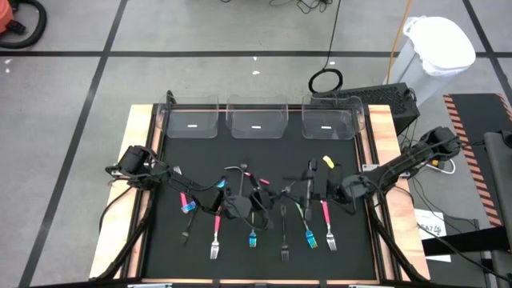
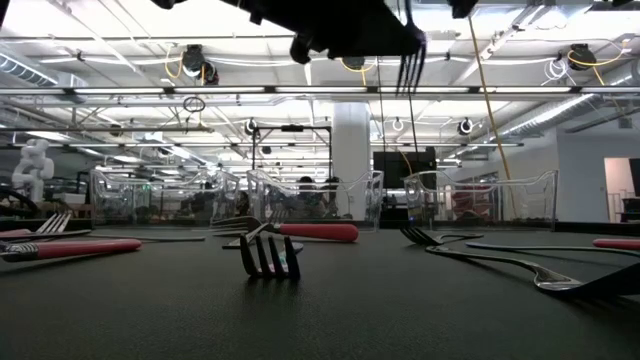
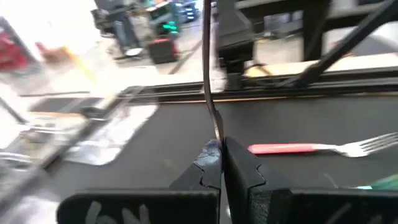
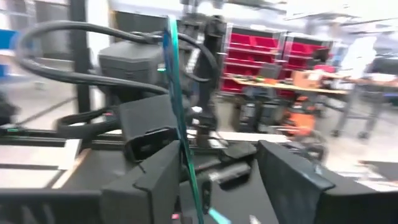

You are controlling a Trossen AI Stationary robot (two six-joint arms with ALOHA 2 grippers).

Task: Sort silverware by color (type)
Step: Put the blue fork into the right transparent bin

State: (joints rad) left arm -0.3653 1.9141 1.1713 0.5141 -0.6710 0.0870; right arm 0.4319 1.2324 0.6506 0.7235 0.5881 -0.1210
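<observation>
Both arms meet in the air over the middle of the black mat (image 1: 264,160). My left gripper (image 3: 221,152) is shut on a slim fork handle (image 3: 208,74), dark in this view. My right gripper (image 4: 217,152) is open; a thin handle with a teal glint (image 4: 177,93) stands along the inner face of one finger (image 4: 163,171). In the low view a dark fork head (image 2: 410,60) hangs tines down under the arms. Pink-handled (image 1: 214,232), teal-handled (image 1: 310,237) and black (image 1: 284,242) pieces lie flat on the mat. My left gripper pinches the fork's thin handle (image 3: 216,134) between its two fingertips. The handle runs on past the fingertips and out of the view, across the fingers. The piece is lifted clear of the mat. My right gripper: whether its finger touches the teal-glinting handle, I cannot tell.
Three clear plastic bins (image 1: 192,122), (image 1: 256,122), (image 1: 326,122) stand in a row along the mat's far edge. A small yellow thing (image 1: 328,162) lies right of centre. A pink-handled fork (image 3: 311,148) lies beside my left gripper. A white waste bin (image 1: 436,48) stands off the table.
</observation>
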